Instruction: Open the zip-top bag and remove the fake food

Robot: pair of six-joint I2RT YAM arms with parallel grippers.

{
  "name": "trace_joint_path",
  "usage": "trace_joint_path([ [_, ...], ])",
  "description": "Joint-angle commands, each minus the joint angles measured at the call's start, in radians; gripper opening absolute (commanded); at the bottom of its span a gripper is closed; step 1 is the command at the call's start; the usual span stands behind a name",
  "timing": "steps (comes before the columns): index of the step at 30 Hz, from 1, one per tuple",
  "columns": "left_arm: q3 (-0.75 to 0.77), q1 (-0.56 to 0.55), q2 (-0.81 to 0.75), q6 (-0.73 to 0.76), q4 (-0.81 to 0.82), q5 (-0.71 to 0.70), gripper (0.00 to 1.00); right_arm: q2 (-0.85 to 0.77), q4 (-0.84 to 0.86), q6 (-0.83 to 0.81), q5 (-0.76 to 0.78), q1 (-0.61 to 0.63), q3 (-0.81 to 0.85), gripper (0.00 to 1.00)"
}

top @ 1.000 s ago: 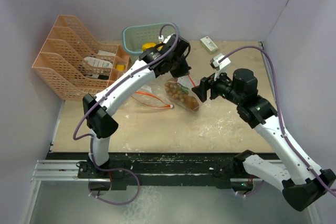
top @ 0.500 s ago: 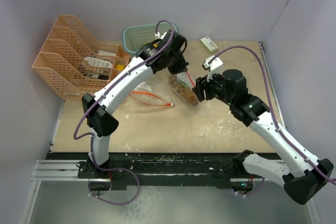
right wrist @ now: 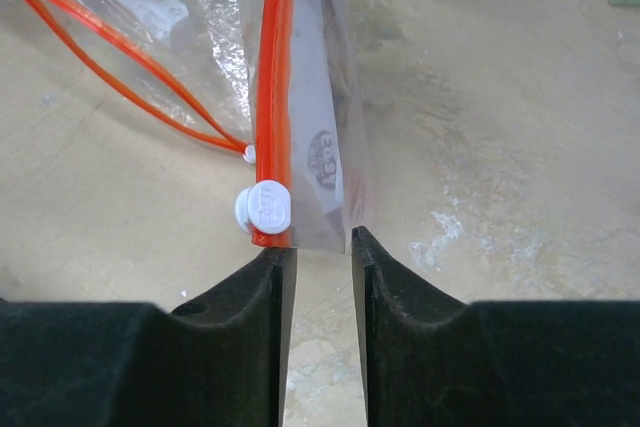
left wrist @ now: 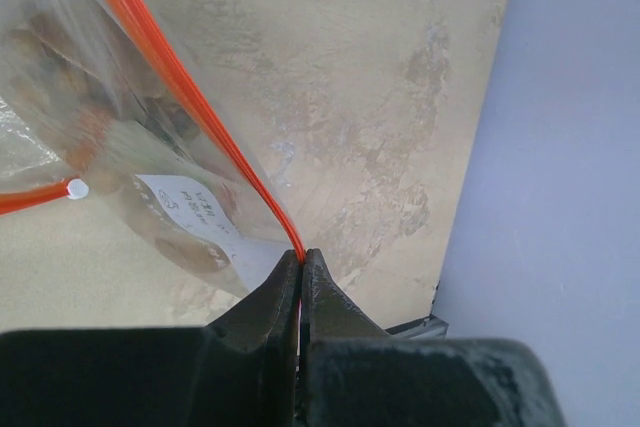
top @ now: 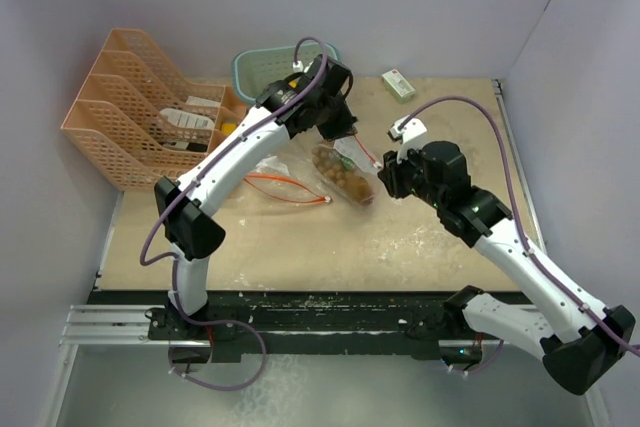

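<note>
Middle of the top view: the zip-top bag (top: 356, 161) slants down toward the worktop (top: 300, 242), the brown fake food (top: 336, 174) still inside it; the left pincer (left wrist: 302, 265) is clamped tight on the bag's orange zip strip (left wrist: 190, 97) (at its end); the right pincer (right wrist: 320, 247), just right of the bag, stands slightly apart, the white slider (right wrist: 263, 207) just beyond its tips; a second bag (top: 285, 183) lies left of it
</note>
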Motion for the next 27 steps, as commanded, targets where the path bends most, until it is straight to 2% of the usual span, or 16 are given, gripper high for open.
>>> trace_joint_path([
  [1, 0.022, 0.008, -0.051, -0.023, 0.045, 0.024, 0.02, -0.013, 0.060, 0.018, -0.031, 0.002, -0.010, 0.37],
  [4, 0.018, 0.011, -0.061, -0.024, 0.045, 0.025, 0.02, -0.020, 0.083, 0.025, -0.033, 0.002, -0.032, 0.40],
  [12, -0.022, 0.013, -0.098, -0.031, 0.060, 0.042, 0.02, -0.022, 0.181, 0.033, -0.068, 0.003, -0.056, 0.25],
  [15, -0.021, 0.014, -0.100, -0.031, 0.059, 0.048, 0.03, -0.014, 0.207, 0.022, -0.093, 0.003, -0.049, 0.16],
  [17, -0.023, 0.013, -0.105, -0.031, 0.057, 0.047, 0.04, -0.010, 0.208, 0.017, -0.124, 0.003, -0.044, 0.03],
  [18, -0.024, 0.014, -0.107, -0.030, 0.056, 0.045, 0.05, -0.010, 0.204, 0.016, -0.144, 0.003, -0.043, 0.00],
  [20, -0.028, 0.014, -0.111, -0.026, 0.055, 0.040, 0.10, -0.016, 0.214, 0.037, -0.157, 0.003, -0.044, 0.00],
  [27, -0.079, 0.014, -0.166, 0.140, 0.146, 0.073, 0.45, -0.031, 0.166, 0.061, -0.202, -0.001, -0.020, 0.00],
])
